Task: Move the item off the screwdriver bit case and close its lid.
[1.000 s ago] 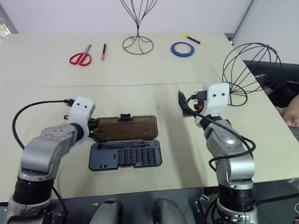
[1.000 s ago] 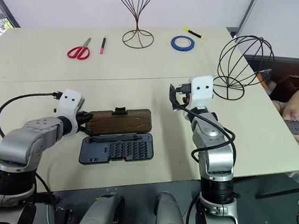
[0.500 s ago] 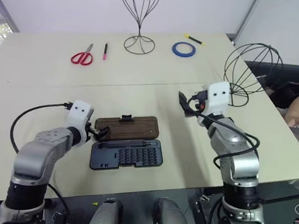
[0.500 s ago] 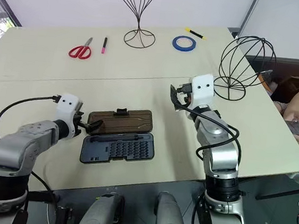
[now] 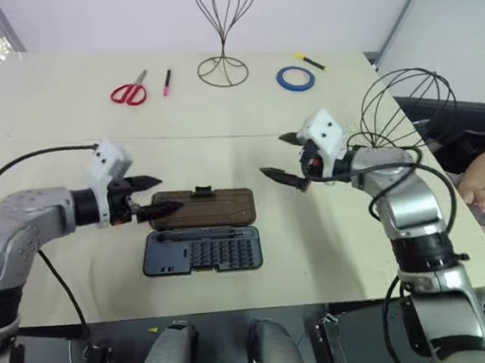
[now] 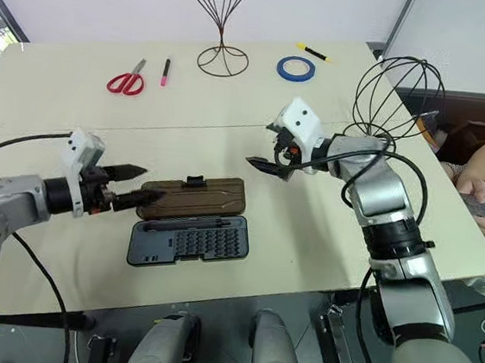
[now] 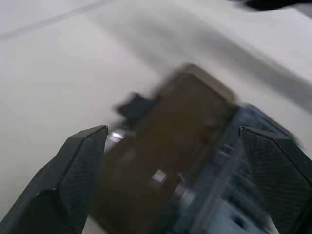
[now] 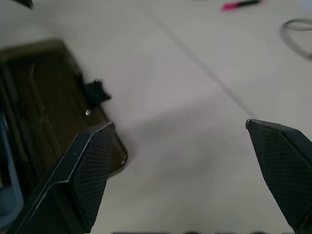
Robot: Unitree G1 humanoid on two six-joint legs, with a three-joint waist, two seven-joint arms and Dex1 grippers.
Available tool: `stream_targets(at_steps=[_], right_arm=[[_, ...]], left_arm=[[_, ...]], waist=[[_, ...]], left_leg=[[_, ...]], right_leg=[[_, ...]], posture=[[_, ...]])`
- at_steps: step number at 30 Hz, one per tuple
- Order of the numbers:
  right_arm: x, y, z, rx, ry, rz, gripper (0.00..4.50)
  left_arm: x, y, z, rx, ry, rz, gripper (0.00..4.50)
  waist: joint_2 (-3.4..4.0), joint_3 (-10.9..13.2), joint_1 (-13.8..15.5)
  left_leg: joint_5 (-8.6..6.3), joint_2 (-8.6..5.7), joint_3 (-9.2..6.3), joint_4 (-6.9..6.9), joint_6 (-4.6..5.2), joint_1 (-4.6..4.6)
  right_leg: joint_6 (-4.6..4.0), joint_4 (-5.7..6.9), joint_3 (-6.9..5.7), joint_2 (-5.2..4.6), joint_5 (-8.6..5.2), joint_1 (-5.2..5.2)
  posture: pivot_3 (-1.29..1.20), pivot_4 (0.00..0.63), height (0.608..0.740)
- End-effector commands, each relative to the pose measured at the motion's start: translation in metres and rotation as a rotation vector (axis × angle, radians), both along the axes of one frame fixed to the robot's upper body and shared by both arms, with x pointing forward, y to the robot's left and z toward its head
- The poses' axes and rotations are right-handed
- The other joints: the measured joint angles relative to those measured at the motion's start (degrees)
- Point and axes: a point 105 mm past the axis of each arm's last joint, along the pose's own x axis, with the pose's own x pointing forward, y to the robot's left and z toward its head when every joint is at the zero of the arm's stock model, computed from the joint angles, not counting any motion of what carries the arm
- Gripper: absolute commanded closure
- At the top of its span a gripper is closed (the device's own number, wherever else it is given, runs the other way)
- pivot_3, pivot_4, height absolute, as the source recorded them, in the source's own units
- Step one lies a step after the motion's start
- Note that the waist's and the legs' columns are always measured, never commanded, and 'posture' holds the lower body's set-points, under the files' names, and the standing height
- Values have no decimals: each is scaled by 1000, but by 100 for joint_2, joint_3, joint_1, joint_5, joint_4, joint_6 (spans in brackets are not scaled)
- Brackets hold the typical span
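**Case lies open, wire form stands off to the side**

The screwdriver bit case [image 5: 203,252] lies flat on the pale table [image 5: 57,127], near the front edge — its grey-blue tray of bits nearest the robot, and the smoky brown lid [image 5: 202,210] folded back flat beyond it, at twelve o'clock from the tray. A small black clasp [image 5: 202,192] sits on the lid's far long edge.

The left gripper [image 5: 149,197] hangs at nine o'clock from the lid, fingers spread wide and holding nothing; whether its lower fingertip touches the lid's left end cannot be told. The right gripper [image 5: 285,157] hovers above the table at about two o'clock from the case, its fingers also spread apart and empty.

The item [image 5: 404,107] — a black wire globe on a ring base — stands on the table's right side, well apart from the case at roughly two o'clock.

Along the far edge lie red scissors [image 5: 130,93], a pink pen [image 5: 167,82], a taller wire stand [image 5: 222,25], a blue tape roll [image 5: 295,78] and a yellow marker [image 5: 312,62]. A person's hand [image 5: 483,182] shows beyond the table's right edge.
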Motion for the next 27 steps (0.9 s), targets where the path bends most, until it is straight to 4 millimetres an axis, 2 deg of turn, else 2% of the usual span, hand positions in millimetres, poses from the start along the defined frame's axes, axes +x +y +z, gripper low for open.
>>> stream_targets(at_steps=[1, 6, 9, 12, 16, 17, 21, 27], right_arm=[[3, 19, -4, -56, -29, 93, 0], [10, 36, -19, -84, -11, 139, 0], [13, 42, -22, -86, 0, 152, 0], [16, 45, -24, -94, -7, 162, 0], [16, 47, -24, -92, -6, 173, 0], [16, 47, -24, -92, -4, 174, 0], [17, 47, -26, -96, 4, 170, 0], [19, 47, -30, -91, 26, 164, 0]], left_arm=[[-14, -7, 11, 10, -52, -92, 14], [-22, -8, 11, 17, -40, -123, 14], [-34, -15, 1, 52, -10, -178, 14], [-35, -16, -10, 84, -4, -166, 14], [-40, -19, -17, 100, -1, -193, 1790], [-41, -20, -19, 108, 1, -200, 2474], [-43, -20, -30, 147, 5, -222, 4460], [-39, -16, -50, 179, 31, -217, 4460]], waist=[[-2, 5, 0], [-1, 9, 9], [0, 10, 1], [4, 13, 2], [4, 13, 2], [5, 13, 2], [5, 13, 1], [6, 14, 1]], left_leg=[[0, 0, 0, 0, 0, 0], [1, 0, -1, 3, -2, -2], [1, -1, 1, 0, -2, -2], [1, -1, 0, -1, -3, -2], [2, -1, -1, 0, -4, -2], [2, -1, -1, 0, -4, -1], [2, -1, -1, -1, -4, -2], [2, -1, 0, -1, -4, -1]], right_leg=[[0, 0, 0, 0, 0, 0], [-7, 2, -1, -2, -3, 0], [-1, -1, 1, -5, 1, -1], [-2, -1, 0, -5, 0, -2], [-13, 3, 0, -4, -6, -2], [-13, 3, 0, -4, -6, -3], [-11, 2, 0, -4, -5, -3], [-16, 3, 0, -4, -7, -3]], posture=[[0, 150, 740], [0, 150, 740], [0, 150, 740], [0, 150, 740], [0, 150, 740], [0, 150, 740], [0, 150, 740], [0, 150, 740]])
